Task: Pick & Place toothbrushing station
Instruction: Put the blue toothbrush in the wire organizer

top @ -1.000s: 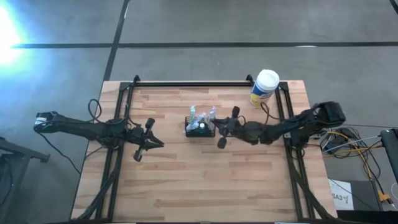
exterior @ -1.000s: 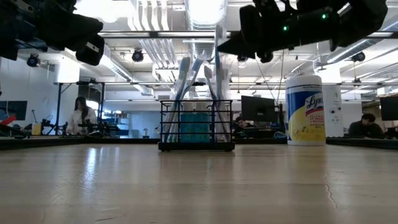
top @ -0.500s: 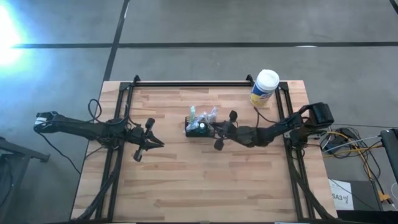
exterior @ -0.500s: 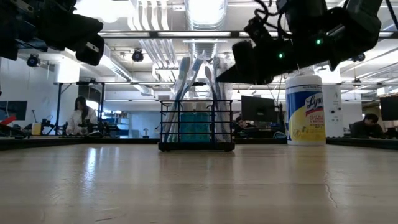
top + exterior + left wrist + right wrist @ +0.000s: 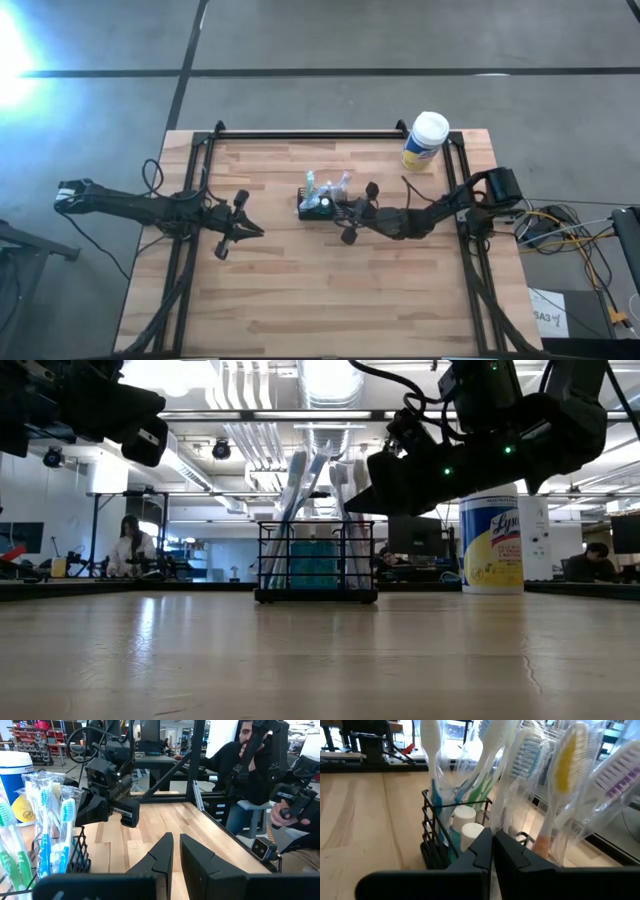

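- The toothbrushing station [image 5: 322,207] is sitting upright near the middle of the wooden bench [image 5: 330,290], a small black wire caddy with wrapped toothbrushes [image 5: 300,490] fanning up out of it.
- In my right wrist view, two white caps [image 5: 465,820] are showing inside the caddy among the toothbrushes.
- I am holding my right end effector [image 5: 345,212] just beside the station, on the side towards my right arm, with its tips pointing at the caddy.
- My right fingers [image 5: 485,845] are pressed together, clenched on nothing, with the caddy's wires directly ahead of them.
- From bench height, this end effector is hanging above the bench at about the level of the caddy's top rim; whether it is touching the station I cannot tell.
- I am keeping my left end effector [image 5: 238,226] well apart from the station, over the left part of the bench; its fingers [image 5: 162,852] are nearly together and gripping nothing.
- A yellow canister with a white lid [image 5: 425,141] is standing at the bench's far right corner.
- A person in dark clothing [image 5: 250,765] is sitting beyond the bench's edge.
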Tool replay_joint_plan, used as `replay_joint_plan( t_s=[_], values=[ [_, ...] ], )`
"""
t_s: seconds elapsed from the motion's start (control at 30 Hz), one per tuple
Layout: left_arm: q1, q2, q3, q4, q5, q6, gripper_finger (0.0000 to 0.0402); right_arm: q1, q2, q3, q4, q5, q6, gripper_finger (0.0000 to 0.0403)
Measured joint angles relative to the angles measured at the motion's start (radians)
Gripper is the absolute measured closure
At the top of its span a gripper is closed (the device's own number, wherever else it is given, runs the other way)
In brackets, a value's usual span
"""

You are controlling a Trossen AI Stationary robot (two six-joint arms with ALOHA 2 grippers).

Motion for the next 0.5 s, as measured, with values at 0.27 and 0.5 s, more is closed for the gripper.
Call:
replay_joint_plan(
  t_s=[0.27, 0.5],
  values=[
    [0.000, 0.000, 0.000, 0.000, 0.000, -0.008, 0.0362, 0.015, -0.010, -0.001, -0.004, -0.002, -0.026, 0.0394],
    [0.000, 0.000, 0.000, 0.000, 0.000, -0.008, 0.0362, 0.014, -0.010, -0.001, -0.003, -0.033, -0.028, 0.0394]
  ],
)
